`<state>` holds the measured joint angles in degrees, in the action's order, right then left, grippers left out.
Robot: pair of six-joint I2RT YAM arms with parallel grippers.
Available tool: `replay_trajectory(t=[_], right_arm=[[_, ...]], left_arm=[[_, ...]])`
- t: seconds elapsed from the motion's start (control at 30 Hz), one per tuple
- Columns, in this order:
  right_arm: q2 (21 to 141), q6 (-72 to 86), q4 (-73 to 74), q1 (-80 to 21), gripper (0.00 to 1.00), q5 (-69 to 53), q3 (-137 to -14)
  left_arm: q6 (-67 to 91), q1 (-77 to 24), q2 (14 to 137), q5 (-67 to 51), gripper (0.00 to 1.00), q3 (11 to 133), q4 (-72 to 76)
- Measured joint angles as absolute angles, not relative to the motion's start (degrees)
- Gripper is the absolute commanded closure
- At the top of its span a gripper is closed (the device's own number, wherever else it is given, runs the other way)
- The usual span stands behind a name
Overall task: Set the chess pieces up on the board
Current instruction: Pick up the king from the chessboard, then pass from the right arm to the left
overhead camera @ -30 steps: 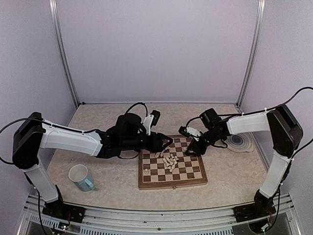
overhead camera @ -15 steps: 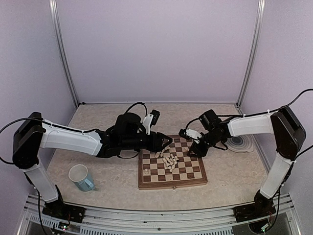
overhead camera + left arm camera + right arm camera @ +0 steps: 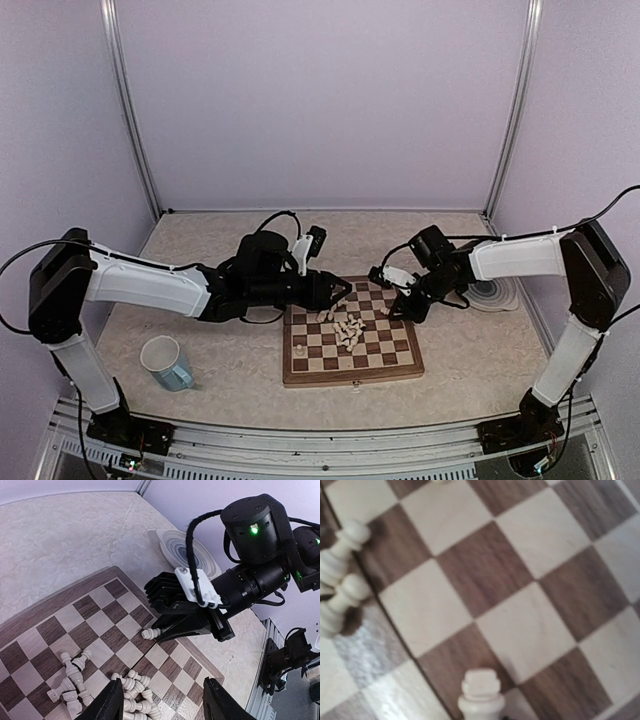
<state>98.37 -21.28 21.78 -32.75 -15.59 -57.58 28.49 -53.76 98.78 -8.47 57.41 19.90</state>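
Lilac walls close in a beige, marble-patterned desk point(image 3: 470, 365). Toward its near-left corner stands a pale blue ceramic mug point(image 3: 167, 362), upright, its mouth showing a plain white interior.

From the desk's left edge the left arm stretches toward the middle. The left gripper point(image 3: 340, 292) hovers above the far-left corner of the square wooden chessboard point(image 3: 340, 378), which has dark brown and cream checks. Its two black fingers point(image 3: 114, 702) stand apart over the checks (the left wrist view shows the board between them).

The chessboard lies flat at the desk's middle, nearer the near edge, with a brown border and a fold seam across it. It carries the tiny cream chess pieces point(image 3: 348, 330), tumbled in a loose heap about its middle, most of them on their sides. One lone upright cream piece point(image 3: 300, 350) stands by the board's left edge, toward its near-left corner.

Over the board's far-right part, the right gripper point(image 3: 159, 633) sits low. Its black fingers point(image 3: 180, 627) are drawn together on a single cream chess piece point(image 3: 149, 633), which pokes out of the tips just above the checks.

Beyond the board's right edge, close to the desk's right edge, a round grey-blue ringed plate point(image 3: 492, 293) lies flat, its rings open to view.
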Motion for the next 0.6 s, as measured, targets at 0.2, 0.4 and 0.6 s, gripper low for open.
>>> replay_trajectory(t=[0.2, 0.4, 0.6], right_arm=[[99.0, -21.5, 22.6, -33.1, 1.00, -21.6, -58.3], [96.7, -22.1, 20.0, -33.3, 1.00, -30.2, -58.2], [92.7, -22.8, 16.4, -33.8, 1.00, -35.2, -58.1]], left_arm=[[31.3, -51.7, 100.8, -10.0, 0.48, 57.4, 19.9], [34.7, -50.7, 104.1, -14.0, 0.52, 59.0, 20.3], [37.6, -50.9, 107.5, -18.4, 0.56, 60.7, 22.0]])
